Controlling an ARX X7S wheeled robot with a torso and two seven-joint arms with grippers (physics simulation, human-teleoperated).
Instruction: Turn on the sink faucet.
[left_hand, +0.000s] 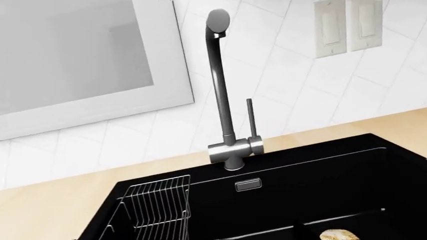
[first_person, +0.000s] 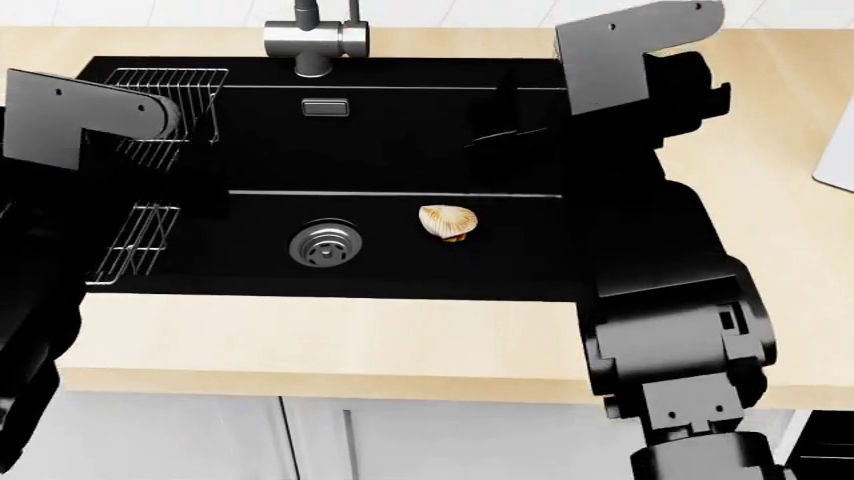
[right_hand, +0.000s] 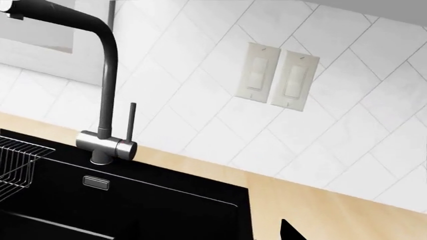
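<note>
The sink faucet (left_hand: 230, 150) is mounted on the black deck (first_person: 334, 345) at the back edge of the sink (first_person: 400, 130), just above the small overflow plate (left_hand: 248, 185).

Only its short cylinder body and the lower parts of the rod and spout are caught in the head view. The full height is given only by the two wrist views: the spout rises upright from the body and bends over at the top towards the basin. The thin lever (right_hand: 131, 122) stands upright beside the spout, so the long axis of the faucet is vertical, while the cylinder body lies horizontally along the back wall.

The drain (first_person: 326, 243) and a shell-like object (first_person: 447, 222) on the sink floor are seen fully only from the head. The light switches (right_hand: 277, 77) on the tiled wall are seen only from the wrists. A wire rack (left_hand: 160, 207) sits at the left side of the sink.

Both arms are held over the sink, apart from the faucet. Whether either gripper is spread or pressed together cannot be told.
</note>
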